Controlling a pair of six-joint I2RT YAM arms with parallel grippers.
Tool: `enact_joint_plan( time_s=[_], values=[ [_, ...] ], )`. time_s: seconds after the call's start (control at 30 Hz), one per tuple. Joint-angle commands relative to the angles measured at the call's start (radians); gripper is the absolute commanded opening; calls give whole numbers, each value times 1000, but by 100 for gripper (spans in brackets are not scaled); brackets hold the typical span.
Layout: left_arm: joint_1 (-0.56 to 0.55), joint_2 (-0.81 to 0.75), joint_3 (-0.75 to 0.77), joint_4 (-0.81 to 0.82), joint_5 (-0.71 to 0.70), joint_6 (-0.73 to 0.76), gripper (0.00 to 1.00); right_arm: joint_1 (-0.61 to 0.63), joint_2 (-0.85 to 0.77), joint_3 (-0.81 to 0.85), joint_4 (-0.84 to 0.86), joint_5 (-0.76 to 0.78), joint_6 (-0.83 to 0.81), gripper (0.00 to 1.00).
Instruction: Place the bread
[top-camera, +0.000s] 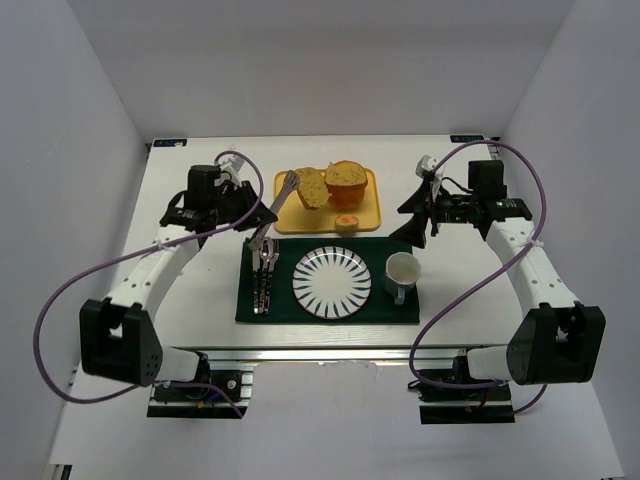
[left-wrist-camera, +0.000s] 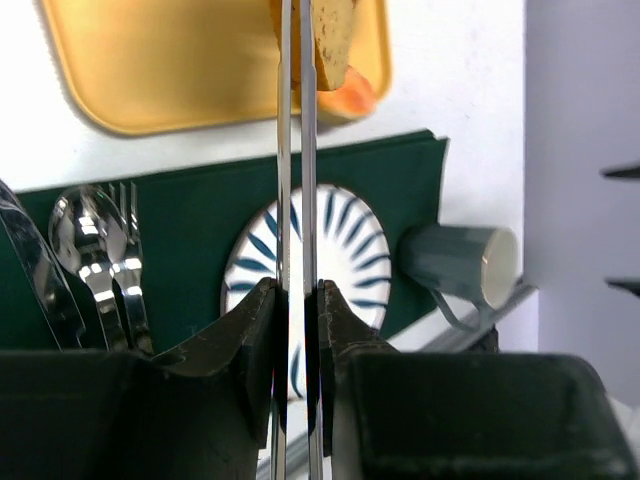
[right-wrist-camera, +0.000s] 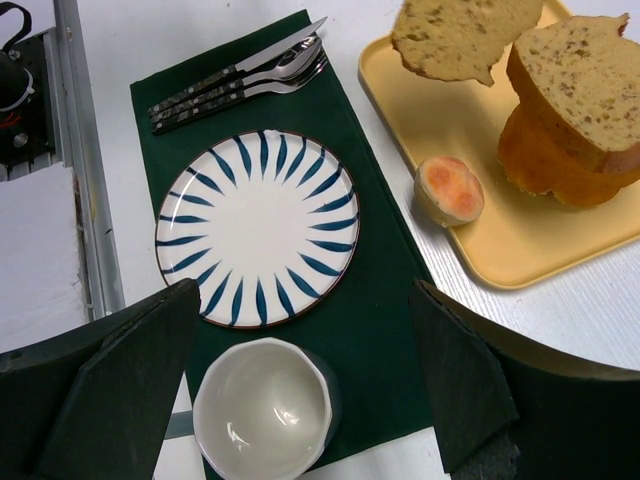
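The bread is a tan slice with a darker crust, pinched between the tips of metal tongs and held just above the yellow tray. My left gripper is shut on the tongs. In the left wrist view the two tong blades run up between my jaws to the bread. My right gripper is open and empty, above the green mat's right part. The right wrist view shows the bread at the top. The striped plate is bare.
A second bread slice joined with an orange round object and a small orange piece lie on the tray. On the green mat are cutlery left of the plate and a grey cup to its right.
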Motion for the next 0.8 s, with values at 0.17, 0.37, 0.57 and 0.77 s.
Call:
enact_joint_plan(
  time_s=[0.17,0.37,0.57,0.77],
  values=[
    [-8,-230,-129,-242,172,64,2,-6,-26,3,-10,-34,-18,89],
    [-82,-339,-232,-301,244,32,1,-6,-23,6,-6,-43,-18,89],
    [-185,-345,-284,-313,174,3,10,-6,-20,6,-6,-51,-19,89],
    [-194,-344,-286,-341,93,12,39,-6,-18,10,-8,-52,-21,89]
  ],
)
